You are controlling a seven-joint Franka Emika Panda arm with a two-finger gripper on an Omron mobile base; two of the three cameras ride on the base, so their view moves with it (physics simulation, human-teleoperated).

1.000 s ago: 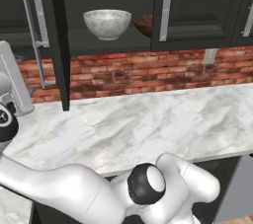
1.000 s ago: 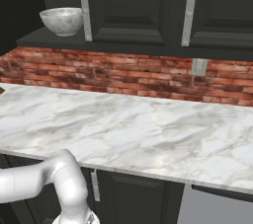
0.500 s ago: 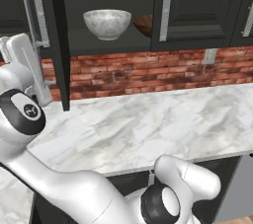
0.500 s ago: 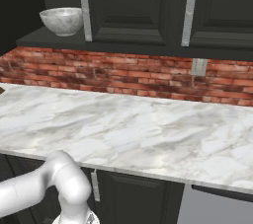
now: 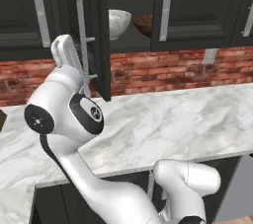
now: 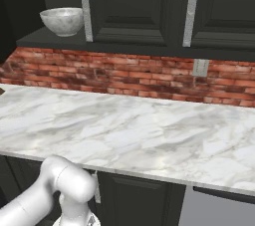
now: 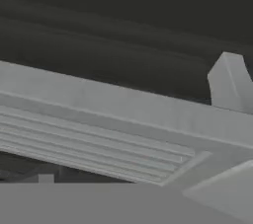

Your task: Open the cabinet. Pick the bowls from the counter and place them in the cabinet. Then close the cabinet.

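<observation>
The black wall cabinet's left door (image 5: 98,35) stands partly open, its edge toward me, while the right door (image 5: 197,6) is closed. Inside, on the dark shelf, sits the marble bowl (image 5: 120,22) (image 6: 62,20), half hidden by the door edge in the left base view. Beside it sits the brown wood bowl (image 5: 143,24). My gripper (image 5: 69,57) is raised against the open door's long silver handle (image 5: 82,40). That bar (image 7: 123,107) runs very close across the hand view. My fingertips are hidden, so the jaws' state is unclear.
The white marble counter (image 5: 173,119) (image 6: 124,130) stretches below the red brick wall (image 6: 129,78), with a wall outlet (image 6: 200,67) at the right. My own elbow (image 5: 64,119) looms over the counter's left part. Further closed black cabinets with silver handles (image 6: 191,11) hang to the right.
The arm has swung rightward from the left edge, pushing the open door along. The door has turned rightward toward closing and now covers part of the marble bowl.
</observation>
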